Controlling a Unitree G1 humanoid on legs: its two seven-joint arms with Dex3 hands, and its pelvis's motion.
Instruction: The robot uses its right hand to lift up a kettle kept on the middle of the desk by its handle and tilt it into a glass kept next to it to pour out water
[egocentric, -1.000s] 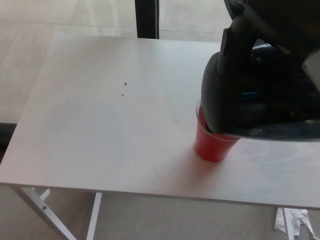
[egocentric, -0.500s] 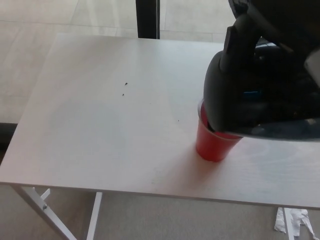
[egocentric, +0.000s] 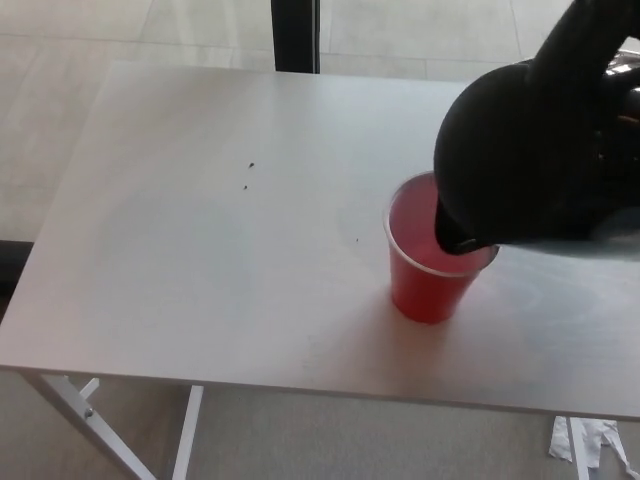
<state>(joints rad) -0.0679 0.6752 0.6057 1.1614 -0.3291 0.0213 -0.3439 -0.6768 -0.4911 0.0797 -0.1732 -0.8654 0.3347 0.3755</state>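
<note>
A red plastic cup (egocentric: 428, 275) stands upright on the white desk (egocentric: 200, 250), right of the middle. Above it hangs a black kettle (egocentric: 530, 170), lifted off the desk and tilted, its spout low over the cup's right rim. My right hand (egocentric: 598, 40) comes in from the upper right as a dark shape that merges with the kettle's top where the handle is; it is shut on the kettle. The cup's inside looks pale pink; no stream of water is visible. My left hand does not show.
A black post (egocentric: 295, 35) stands behind the desk's far edge. Two tiny dark specks (egocentric: 247, 177) lie on the desk's left half. The white desk frame (egocentric: 85, 420) shows below the front edge, and a crumpled white scrap (egocentric: 590, 445) lies on the floor at bottom right.
The kettle has swung up and to the right, uncovering the cup's mouth, which it hid before. The cup has stayed in place.
</note>
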